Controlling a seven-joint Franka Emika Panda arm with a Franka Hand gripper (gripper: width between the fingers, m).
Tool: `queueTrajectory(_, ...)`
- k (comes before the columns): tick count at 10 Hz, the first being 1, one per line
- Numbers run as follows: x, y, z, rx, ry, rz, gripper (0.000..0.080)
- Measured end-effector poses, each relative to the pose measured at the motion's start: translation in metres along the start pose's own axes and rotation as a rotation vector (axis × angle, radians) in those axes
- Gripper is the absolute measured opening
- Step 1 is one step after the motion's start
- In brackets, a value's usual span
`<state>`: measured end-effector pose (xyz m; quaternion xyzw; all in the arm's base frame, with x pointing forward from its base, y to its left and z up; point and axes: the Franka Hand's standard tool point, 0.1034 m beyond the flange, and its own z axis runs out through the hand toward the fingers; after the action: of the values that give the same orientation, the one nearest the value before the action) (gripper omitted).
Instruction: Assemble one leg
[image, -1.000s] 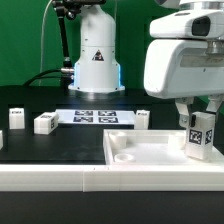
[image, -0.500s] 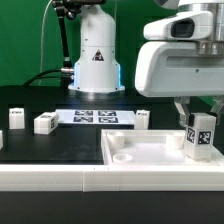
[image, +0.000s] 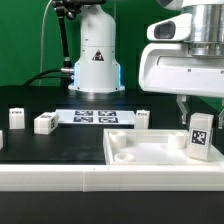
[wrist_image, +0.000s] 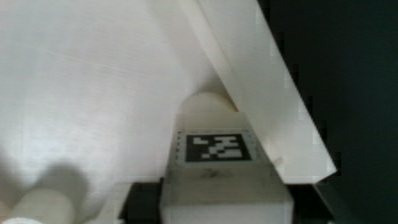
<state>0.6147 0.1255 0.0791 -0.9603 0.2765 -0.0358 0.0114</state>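
- Black desk across the whole scene, green backdrop behind.
- White arm rooted at the back of the desk. Its bulky wrist block reaches forward to the exterior view's upper right and points straight down.
- Large flat white tray with a raised rim at the front of the desk, directly below the wrist block.
- Marker board flat on the desk in front of the arm's base, well apart from the tray.
- End effector hanging under the wrist block with fingers pointing down, clamped on the top of the leg.
- Leg held close to upright, slightly tilted, its black-and-white tag facing the exterior camera. Lower end inside the tray, just beside the rim on the exterior view's right; cannot tell whether touching the tray floor.
- In the wrist view, leg seen from above between the dark fingers, tag visible, tray rim running diagonally alongside.
- Loose legs standing on the desk on either side of the marker board, apart from the tray.
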Motion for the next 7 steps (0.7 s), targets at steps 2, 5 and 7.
queueTrajectory(2, -0.0009, -0.0001, 0.0001, -0.003, 0.002, 0.219, 0.0291)
queueTrajectory(5, -0.0001, 0.0006, 0.0001, 0.011, -0.015, 0.325, 0.0291)
queueTrajectory(7, -0.0002, 0.0005, 0.0001, 0.012, -0.015, 0.276, 0.0496)
